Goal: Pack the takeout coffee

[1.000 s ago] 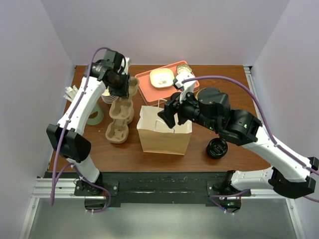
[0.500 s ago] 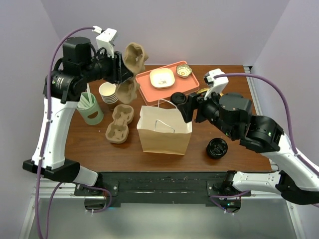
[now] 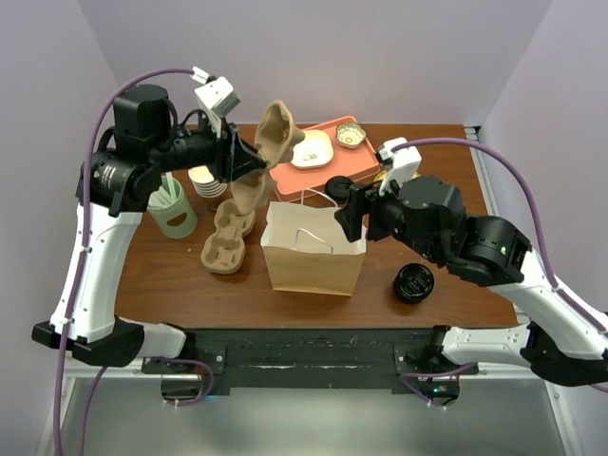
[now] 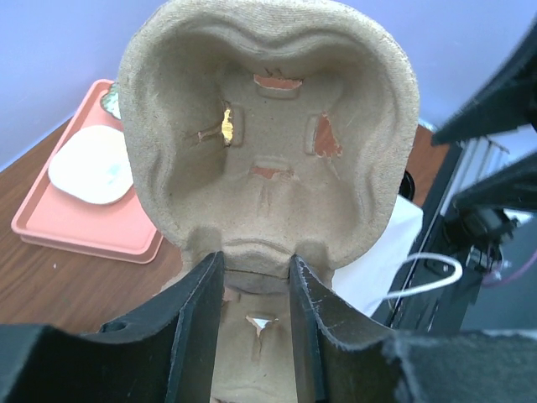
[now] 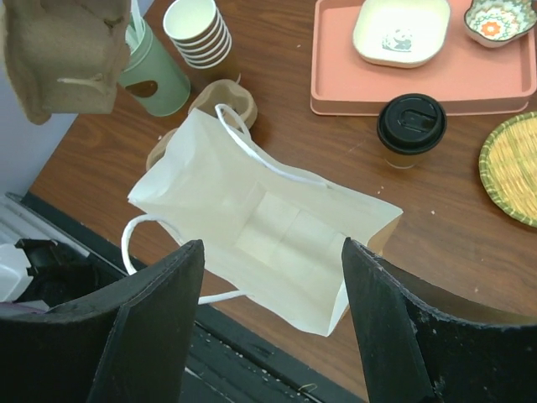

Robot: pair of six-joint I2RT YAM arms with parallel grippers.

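The takeout coffee [image 5: 410,126], a small cup with a black lid, stands on the table between the pink tray [image 5: 503,80] and the brown paper bag [image 5: 268,222]; from above its lid [image 3: 336,185] shows behind the bag [image 3: 313,256]. My right gripper [image 5: 273,252] hangs open over the bag's open mouth, empty [image 3: 347,211]. My left gripper [image 4: 253,264] is shut on a pulp cup carrier [image 4: 268,126], held tilted in the air left of the bag [image 3: 274,138].
A second pulp carrier [image 3: 226,237], a stack of lidless cups [image 3: 206,179] and a green holder [image 3: 174,211] stand at the left. The tray [image 3: 347,163] holds a white dish [image 3: 312,149] and a small bowl [image 3: 351,137]. A squat black round piece [image 3: 414,283] lies right of the bag.
My left arm lifted the pulp carrier higher and swung it up toward the bag. My right gripper drew back from the bag's rim and now hovers above it.
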